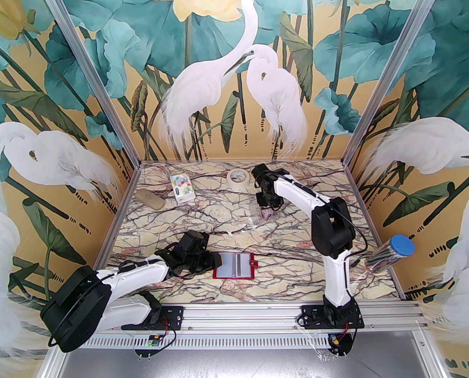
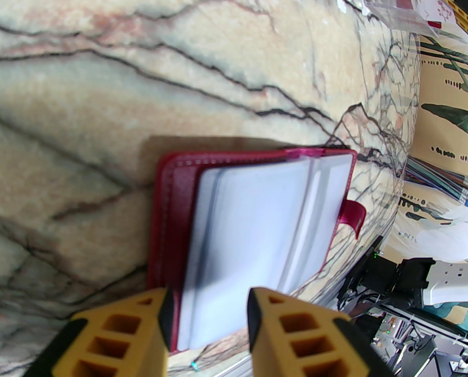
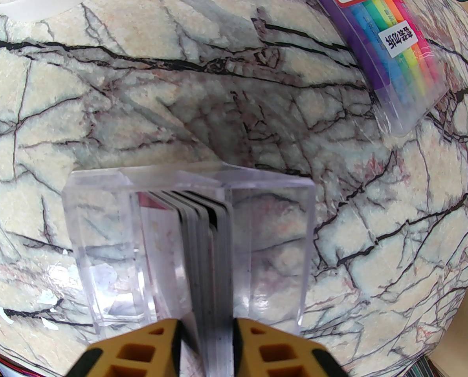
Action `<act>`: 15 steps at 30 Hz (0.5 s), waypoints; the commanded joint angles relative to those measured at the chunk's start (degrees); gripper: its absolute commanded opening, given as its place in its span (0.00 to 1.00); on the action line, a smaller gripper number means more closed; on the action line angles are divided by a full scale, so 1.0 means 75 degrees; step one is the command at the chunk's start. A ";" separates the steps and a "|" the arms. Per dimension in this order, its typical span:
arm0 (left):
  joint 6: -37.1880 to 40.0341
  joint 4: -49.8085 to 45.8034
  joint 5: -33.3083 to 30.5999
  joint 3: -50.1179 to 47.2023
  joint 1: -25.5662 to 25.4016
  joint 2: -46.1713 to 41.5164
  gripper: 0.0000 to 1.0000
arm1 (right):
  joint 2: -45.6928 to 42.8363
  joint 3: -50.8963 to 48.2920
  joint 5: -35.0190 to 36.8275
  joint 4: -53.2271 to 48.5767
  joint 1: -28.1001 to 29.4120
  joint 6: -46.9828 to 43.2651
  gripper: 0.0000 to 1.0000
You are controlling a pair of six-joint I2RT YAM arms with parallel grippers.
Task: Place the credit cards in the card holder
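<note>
Low on the left of the marble table (image 1: 218,219), the left gripper (image 2: 210,301) sits at the left edge of the card holder (image 1: 234,265). The holder lies open and flat, a red rim around pale clear sleeves, with its snap tab (image 1: 254,263) pointing right. The yellow fingers (image 2: 139,328) stand partway apart on either side of the sleeves' edge. The wrist view is blurred there, so I cannot tell whether they press it.

Farther back and to the right, a clear plastic box (image 3: 265,226) stands on the table with the credit cards (image 3: 214,249) upright inside as a stack. The right gripper (image 3: 206,328) comes down into the box, its fingers pinching that stack from both faces. A packet of rainbow highlighters (image 3: 391,53) lies near the box, not touching it.
</note>
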 commanded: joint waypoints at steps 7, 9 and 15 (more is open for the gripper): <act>0.0110 -0.0138 0.0026 -0.0062 0.0034 0.0107 0.37 | -0.0175 0.0228 0.0022 -0.0300 -0.0025 -0.0087 0.18; 0.0114 -0.0129 0.0026 -0.0067 0.0036 0.0118 0.37 | -0.0190 0.0239 -0.0001 -0.0319 -0.0015 -0.0087 0.17; 0.0113 -0.0118 0.0026 -0.0078 0.0038 0.0110 0.37 | -0.0228 0.0291 -0.0009 -0.0371 -0.0012 -0.0090 0.10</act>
